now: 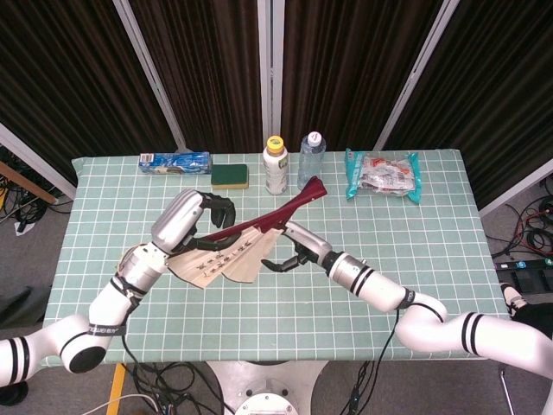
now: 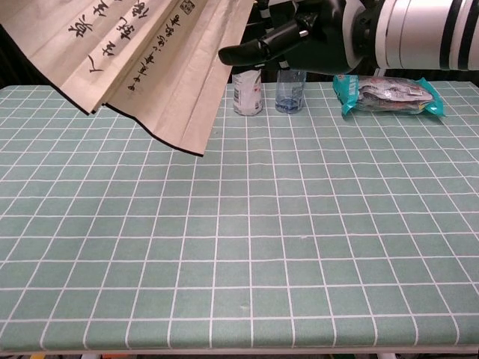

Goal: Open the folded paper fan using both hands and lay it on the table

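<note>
The paper fan point(image 1: 226, 259) is partly spread, beige with black calligraphy, and its dark red ribs run up to the right to the pivot end point(image 1: 314, 185). My left hand point(image 1: 197, 220) grips the ribs and holds the fan above the table. The chest view shows the fan's paper point(image 2: 150, 60) hanging at the top left, with the left hand out of frame. My right hand point(image 1: 290, 247) is beside the fan's right edge with fingers apart and nothing in them. In the chest view the right hand point(image 2: 314, 34) reaches toward the paper's edge; whether it touches is unclear.
Along the table's point(image 1: 415, 251) far edge stand a yellow-capped bottle point(image 1: 276, 164) and a clear water bottle point(image 1: 311, 162). A green sponge point(image 1: 230, 176) and a blue packet point(image 1: 175, 161) lie to the left, a teal snack bag point(image 1: 382, 175) to the right.
</note>
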`<act>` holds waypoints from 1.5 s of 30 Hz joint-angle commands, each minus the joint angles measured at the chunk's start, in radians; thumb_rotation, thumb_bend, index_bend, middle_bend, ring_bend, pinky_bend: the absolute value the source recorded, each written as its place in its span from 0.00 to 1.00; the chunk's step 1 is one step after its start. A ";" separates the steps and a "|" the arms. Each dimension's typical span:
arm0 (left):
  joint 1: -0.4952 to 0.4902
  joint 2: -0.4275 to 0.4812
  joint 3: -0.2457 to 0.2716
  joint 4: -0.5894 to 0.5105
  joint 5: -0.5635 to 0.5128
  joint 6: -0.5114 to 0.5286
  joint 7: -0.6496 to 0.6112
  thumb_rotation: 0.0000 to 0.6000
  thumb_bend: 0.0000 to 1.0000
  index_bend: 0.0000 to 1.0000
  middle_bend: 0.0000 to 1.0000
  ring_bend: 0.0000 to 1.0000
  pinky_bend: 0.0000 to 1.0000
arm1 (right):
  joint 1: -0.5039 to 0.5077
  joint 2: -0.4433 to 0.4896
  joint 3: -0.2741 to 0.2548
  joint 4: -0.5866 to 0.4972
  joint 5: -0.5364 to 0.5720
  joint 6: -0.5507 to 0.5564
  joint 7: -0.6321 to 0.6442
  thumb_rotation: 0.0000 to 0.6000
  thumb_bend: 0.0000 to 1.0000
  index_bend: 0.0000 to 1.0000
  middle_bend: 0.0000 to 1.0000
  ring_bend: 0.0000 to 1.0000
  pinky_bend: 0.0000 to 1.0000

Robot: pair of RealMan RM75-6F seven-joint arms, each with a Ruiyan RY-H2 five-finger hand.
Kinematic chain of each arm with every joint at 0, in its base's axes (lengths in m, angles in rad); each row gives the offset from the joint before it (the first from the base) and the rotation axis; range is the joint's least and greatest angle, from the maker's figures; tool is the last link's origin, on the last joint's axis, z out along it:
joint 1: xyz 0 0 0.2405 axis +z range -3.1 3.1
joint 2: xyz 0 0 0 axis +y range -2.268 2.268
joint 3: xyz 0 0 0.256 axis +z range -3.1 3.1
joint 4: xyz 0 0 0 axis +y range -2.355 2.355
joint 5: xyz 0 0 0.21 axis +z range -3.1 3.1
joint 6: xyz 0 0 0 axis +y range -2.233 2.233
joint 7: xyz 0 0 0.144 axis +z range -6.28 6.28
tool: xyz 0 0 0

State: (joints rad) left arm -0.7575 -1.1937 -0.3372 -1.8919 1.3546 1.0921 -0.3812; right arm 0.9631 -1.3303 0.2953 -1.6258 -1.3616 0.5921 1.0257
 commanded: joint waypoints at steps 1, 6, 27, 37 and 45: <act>-0.001 -0.001 -0.001 -0.001 0.000 0.000 0.001 1.00 0.31 0.66 0.68 0.66 0.63 | 0.015 -0.019 0.017 0.003 0.033 -0.007 -0.023 1.00 0.32 0.31 0.22 0.00 0.01; -0.002 -0.003 -0.002 0.001 -0.001 0.002 0.000 1.00 0.31 0.66 0.68 0.66 0.63 | 0.024 -0.046 0.032 0.008 0.088 0.000 -0.069 1.00 0.41 0.42 0.26 0.04 0.01; 0.068 -0.091 0.142 0.203 0.194 0.140 0.273 1.00 0.32 0.66 0.68 0.66 0.62 | -0.056 -0.104 -0.049 0.128 0.150 0.363 -0.762 1.00 0.71 0.76 0.40 0.18 0.06; 0.096 -0.240 0.196 0.408 0.306 0.251 0.535 1.00 0.32 0.66 0.67 0.66 0.61 | -0.148 -0.165 -0.137 0.292 -0.047 0.576 -0.907 1.00 0.71 0.76 0.40 0.18 0.06; 0.114 -0.312 0.220 0.527 0.332 0.277 0.672 1.00 0.32 0.64 0.66 0.66 0.61 | -0.199 -0.236 -0.156 0.456 -0.115 0.681 -0.924 1.00 0.69 0.74 0.40 0.18 0.05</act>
State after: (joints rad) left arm -0.6505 -1.4884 -0.1218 -1.3818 1.6824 1.3592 0.2680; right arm 0.7814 -1.5433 0.1464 -1.2068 -1.4549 1.2503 0.1116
